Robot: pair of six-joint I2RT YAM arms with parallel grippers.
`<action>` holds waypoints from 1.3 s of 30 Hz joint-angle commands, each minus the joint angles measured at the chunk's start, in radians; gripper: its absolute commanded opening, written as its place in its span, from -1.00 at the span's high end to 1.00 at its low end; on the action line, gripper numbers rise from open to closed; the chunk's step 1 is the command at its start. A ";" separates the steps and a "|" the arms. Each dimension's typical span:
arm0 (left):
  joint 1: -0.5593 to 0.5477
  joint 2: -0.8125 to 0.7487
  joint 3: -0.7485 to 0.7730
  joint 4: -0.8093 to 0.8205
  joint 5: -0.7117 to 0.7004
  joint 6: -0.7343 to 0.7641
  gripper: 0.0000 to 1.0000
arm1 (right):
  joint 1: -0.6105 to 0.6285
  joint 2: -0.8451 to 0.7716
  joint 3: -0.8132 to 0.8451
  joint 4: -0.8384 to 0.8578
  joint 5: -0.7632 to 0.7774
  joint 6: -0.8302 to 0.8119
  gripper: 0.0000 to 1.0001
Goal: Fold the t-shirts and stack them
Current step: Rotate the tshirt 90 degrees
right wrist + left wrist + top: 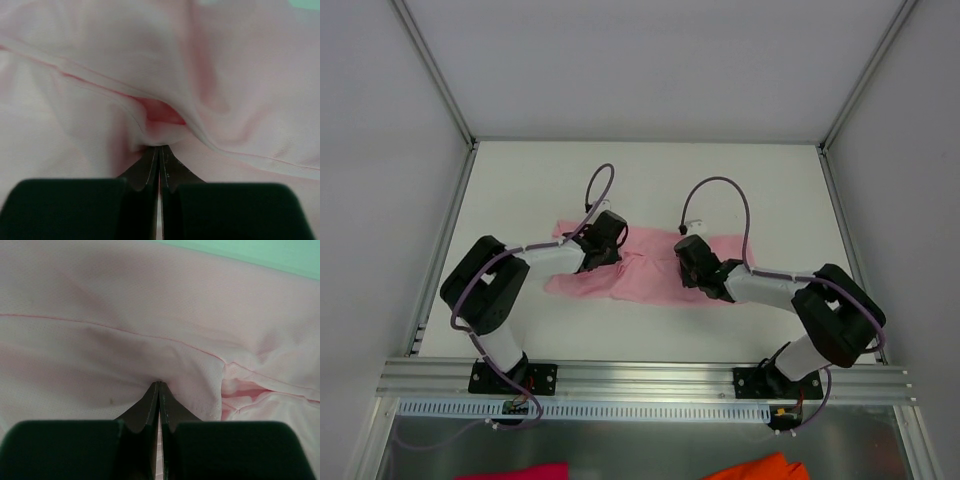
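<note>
Light pink short-sleeved cloth t-shirt lies rumpled across the middle of the white worktop, and you've got both hands on it: left hand clenched on a thin pucker beside a seam, right hand clenched on a bunched fold. Careful now: both pinches look shallow, so a quick lift could let the thin cloth slip out. If either hand has caught only one layer, the fold will likely come out skewed.

Overhead rear view, wrist views close on t-shirt
</note>
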State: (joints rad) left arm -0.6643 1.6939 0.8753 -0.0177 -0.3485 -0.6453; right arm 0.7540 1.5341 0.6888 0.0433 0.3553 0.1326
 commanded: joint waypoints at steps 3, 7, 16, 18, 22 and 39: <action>0.051 0.087 0.129 -0.013 0.137 0.018 1.00 | 0.100 -0.070 -0.060 -0.065 -0.012 0.074 0.98; 0.066 0.183 0.252 -0.030 0.206 0.041 1.00 | 0.154 -0.133 -0.081 -0.085 -0.027 0.105 0.98; 0.074 0.369 0.536 -0.103 0.321 0.073 1.00 | 0.372 -0.167 -0.022 -0.204 0.019 0.235 0.98; 0.072 0.386 0.556 -0.102 0.345 0.078 1.00 | 0.402 -0.152 0.009 -0.212 0.016 0.242 0.98; 0.074 0.420 0.582 -0.087 0.411 0.090 1.00 | 0.421 -0.121 0.040 -0.198 -0.007 0.245 0.98; 0.072 0.265 0.498 0.062 0.364 0.193 1.00 | 0.439 -0.087 0.189 -0.345 0.284 0.145 0.98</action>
State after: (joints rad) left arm -0.5941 2.0819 1.3861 -0.0216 0.0570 -0.5102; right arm 1.1992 1.4956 0.8131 -0.2367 0.4458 0.3172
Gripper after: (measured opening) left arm 0.006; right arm 0.016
